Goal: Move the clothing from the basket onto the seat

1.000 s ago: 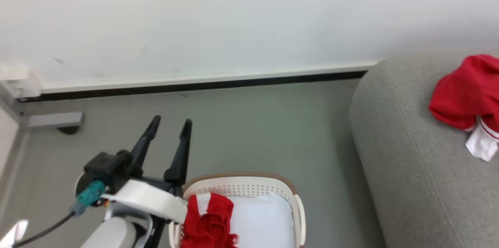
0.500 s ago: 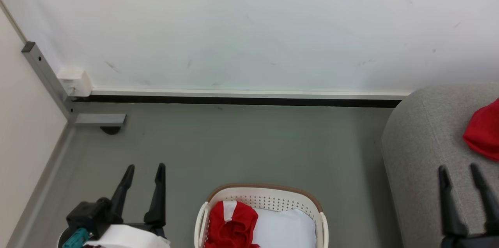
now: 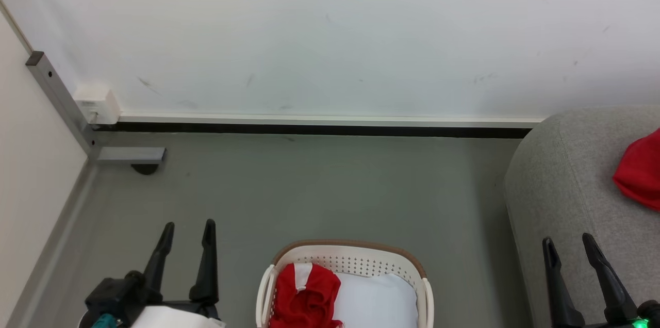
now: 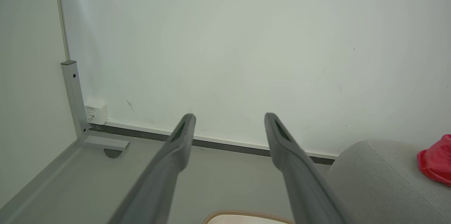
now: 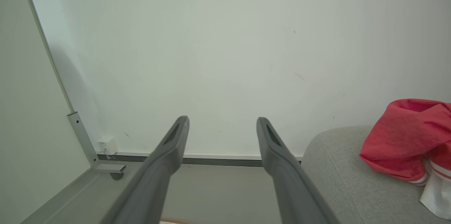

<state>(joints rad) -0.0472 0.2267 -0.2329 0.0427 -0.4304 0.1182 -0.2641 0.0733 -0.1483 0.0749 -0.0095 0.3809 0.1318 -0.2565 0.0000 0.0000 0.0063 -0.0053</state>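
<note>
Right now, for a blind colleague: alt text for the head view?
A crumpled red fabric garment lies in an oval white plastic basket with a brown rim, bottom centre. Another red garment rests on a light-grey upholstered sofa at right. Left gripper and right gripper, both open, hold nothing.

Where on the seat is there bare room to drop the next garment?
The seat is bare at its rounded left end, between the floor and the red garment lying on it. In the basket, the left half is crowded by the other red garment; the white pad on the right lies bare.
</note>
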